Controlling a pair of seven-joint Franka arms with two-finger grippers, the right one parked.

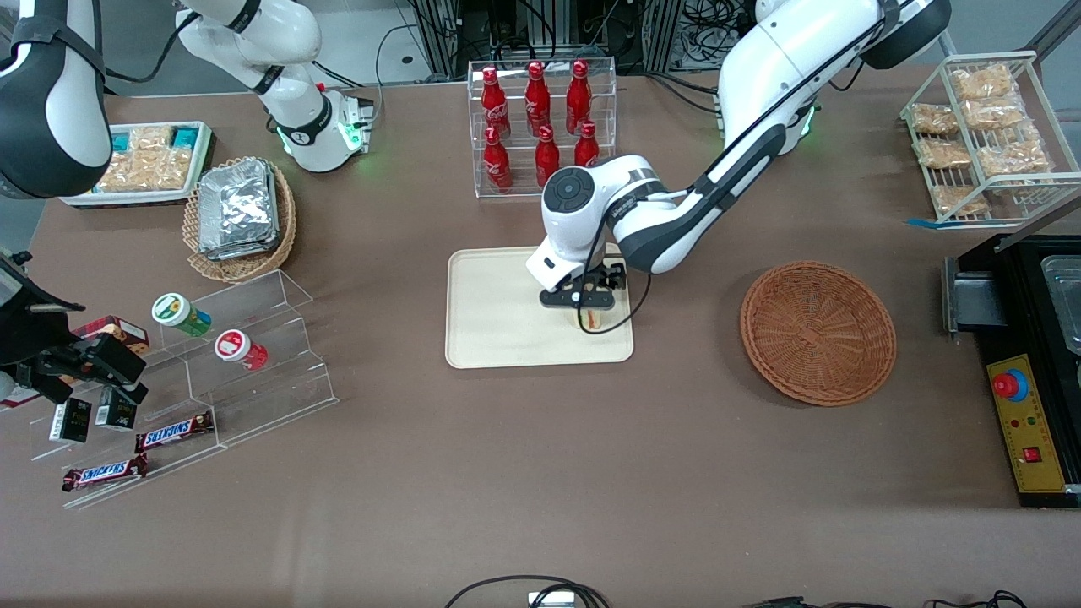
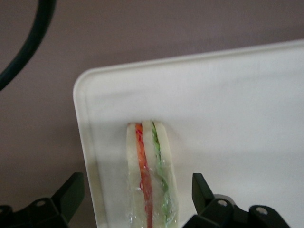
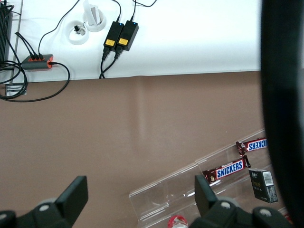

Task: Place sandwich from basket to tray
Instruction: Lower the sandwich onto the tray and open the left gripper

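Observation:
The sandwich stands on its edge on the cream-beige tray, near the tray's corner closest to the basket. In the left wrist view the sandwich shows white bread with orange-red and green layers in clear wrap, on the tray. My left gripper is low over the tray, open, with one finger on each side of the sandwich and a gap between each finger and the bread. It also shows in the left wrist view. The reddish-brown wicker basket lies empty toward the working arm's end of the table.
A clear rack of red cola bottles stands farther from the front camera than the tray. A tan basket of foil packs, a white snack tray and a clear stepped shelf lie toward the parked arm's end. A wire rack and a black box lie toward the working arm's end.

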